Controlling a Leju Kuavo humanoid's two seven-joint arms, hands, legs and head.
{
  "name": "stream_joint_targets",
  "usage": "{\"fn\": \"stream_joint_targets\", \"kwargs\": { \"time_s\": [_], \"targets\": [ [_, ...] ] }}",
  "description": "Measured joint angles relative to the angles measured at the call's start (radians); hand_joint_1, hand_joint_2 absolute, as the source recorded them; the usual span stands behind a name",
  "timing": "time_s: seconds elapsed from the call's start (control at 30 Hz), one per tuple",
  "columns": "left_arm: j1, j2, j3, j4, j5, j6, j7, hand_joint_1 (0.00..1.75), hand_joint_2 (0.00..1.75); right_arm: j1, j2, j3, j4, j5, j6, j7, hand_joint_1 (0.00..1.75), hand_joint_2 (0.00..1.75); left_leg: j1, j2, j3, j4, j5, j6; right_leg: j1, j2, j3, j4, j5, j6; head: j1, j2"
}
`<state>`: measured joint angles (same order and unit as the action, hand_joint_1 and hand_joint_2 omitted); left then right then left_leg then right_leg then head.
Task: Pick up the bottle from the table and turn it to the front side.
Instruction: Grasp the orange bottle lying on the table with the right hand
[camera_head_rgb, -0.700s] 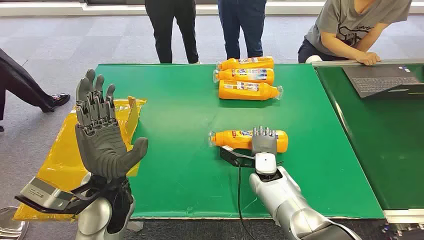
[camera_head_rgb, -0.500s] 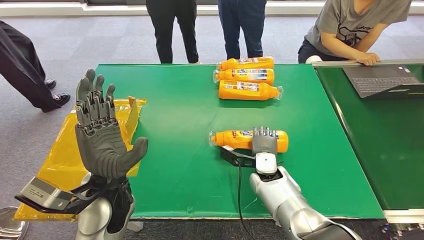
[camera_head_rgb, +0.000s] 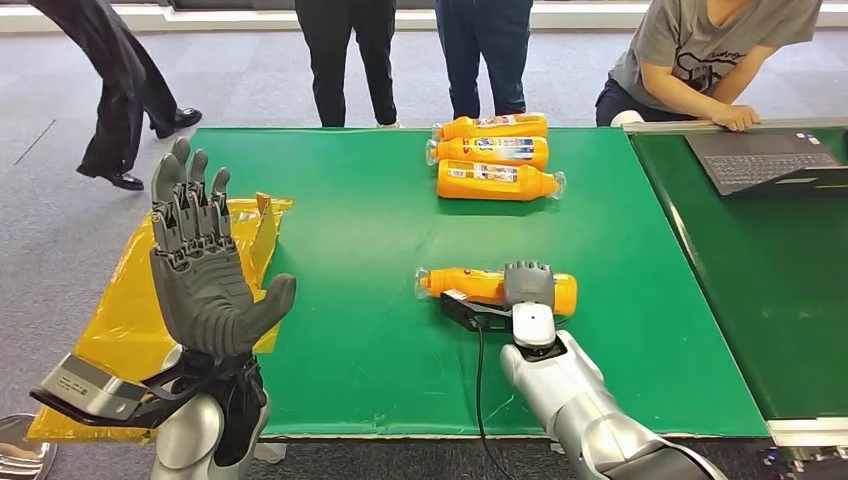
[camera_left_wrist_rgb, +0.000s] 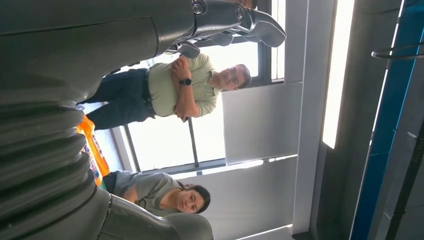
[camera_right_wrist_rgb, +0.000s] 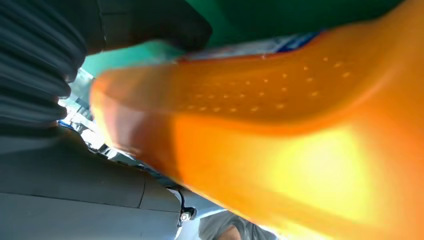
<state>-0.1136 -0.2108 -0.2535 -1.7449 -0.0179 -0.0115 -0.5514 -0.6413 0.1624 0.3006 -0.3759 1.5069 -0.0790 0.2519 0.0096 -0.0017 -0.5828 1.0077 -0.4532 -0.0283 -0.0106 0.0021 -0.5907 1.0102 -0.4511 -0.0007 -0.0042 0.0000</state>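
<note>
An orange bottle (camera_head_rgb: 465, 283) lies on its side on the green table (camera_head_rgb: 350, 230), cap end toward the left. My right hand (camera_head_rgb: 528, 284) reaches over its middle from the near side, fingers curled down around it and gripping it. In the right wrist view the bottle (camera_right_wrist_rgb: 280, 130) sits between the thumb and fingers, with a strip of its label showing. My left hand (camera_head_rgb: 200, 270) is raised upright off the table's left side, palm showing, fingers spread and holding nothing; its ribbed cover (camera_left_wrist_rgb: 65, 75) shows in the left wrist view.
Three more orange bottles (camera_head_rgb: 495, 153) lie in a row at the table's far side. A small black box (camera_head_rgb: 462, 308) with a cable sits by my right wrist. A laptop (camera_head_rgb: 765, 160) rests on the right table. Yellow bags (camera_head_rgb: 130, 310) lie left. People stand along the far edge.
My right hand's fingers have curled down over the bottle, which has rolled. The person at the far left has walked further into view. My left hand has not moved.
</note>
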Motion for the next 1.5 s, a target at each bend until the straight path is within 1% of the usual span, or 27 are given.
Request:
{"fn": "stream_joint_targets", "kwargs": {
  "time_s": [0.73,1.1,1.13,1.2,1.3,1.37,1.43,1.5],
  "targets": [
    [0.000,0.000,0.017,0.008,0.000,0.000,-0.008,0.00,1.75,0.001,0.003,-0.003,0.002,0.002,-0.012,-0.009,1.75,1.75,0.000,0.000,0.000,0.000,0.000,0.000,0.000,0.000,-0.001,0.000,0.000,0.000,0.000,0.000],
    [-0.001,0.000,0.024,0.017,0.009,0.000,-0.015,0.00,1.75,0.007,0.003,-0.008,0.002,0.003,-0.038,-0.013,1.75,1.75,0.000,0.000,-0.001,0.000,0.000,0.000,0.000,0.000,-0.001,0.000,0.000,0.000,0.000,0.000],
    [-0.001,0.000,0.025,0.017,0.009,0.000,-0.016,0.00,1.75,0.007,0.003,-0.009,0.002,0.002,-0.051,-0.017,1.75,1.75,0.000,0.000,-0.001,0.000,0.000,0.000,0.000,0.000,-0.001,0.000,0.000,0.000,0.000,0.000],
    [0.002,0.000,0.028,0.016,0.009,0.001,-0.022,0.00,1.75,0.014,0.005,-0.010,-0.001,-0.008,-0.117,-0.042,1.75,1.75,0.000,0.000,-0.002,0.000,0.000,0.000,0.000,0.000,-0.001,0.000,0.000,0.000,0.000,0.000],
    [0.016,0.000,0.039,0.005,0.009,0.006,-0.032,0.00,1.75,0.046,0.021,-0.024,-0.040,-0.060,-0.271,-0.133,1.75,1.75,0.000,0.000,-0.003,0.000,0.000,0.000,0.000,0.000,-0.004,0.000,0.000,0.000,0.000,0.000],
    [0.027,0.001,0.045,-0.005,0.008,0.008,-0.035,0.00,1.75,0.080,0.037,-0.034,-0.109,-0.105,-0.348,-0.195,1.75,1.75,0.000,0.000,-0.004,0.000,0.000,0.000,0.001,0.000,-0.005,0.000,0.000,0.000,0.000,0.000],
    [0.035,0.000,0.048,-0.011,0.006,0.008,-0.038,0.00,1.75,0.123,0.050,-0.040,-0.202,-0.144,-0.378,-0.233,1.75,1.75,0.001,-0.002,-0.005,0.000,0.000,0.000,0.001,-0.001,-0.005,0.000,-0.001,-0.001,0.000,0.000],
    [0.038,0.000,0.049,-0.012,0.003,0.008,-0.039,0.00,1.75,0.167,0.059,-0.042,-0.291,-0.168,-0.382,-0.247,1.75,1.75,0.001,-0.002,-0.006,0.000,0.000,0.000,0.001,-0.001,-0.006,0.000,-0.001,-0.001,0.000,0.000]
  ]
}}
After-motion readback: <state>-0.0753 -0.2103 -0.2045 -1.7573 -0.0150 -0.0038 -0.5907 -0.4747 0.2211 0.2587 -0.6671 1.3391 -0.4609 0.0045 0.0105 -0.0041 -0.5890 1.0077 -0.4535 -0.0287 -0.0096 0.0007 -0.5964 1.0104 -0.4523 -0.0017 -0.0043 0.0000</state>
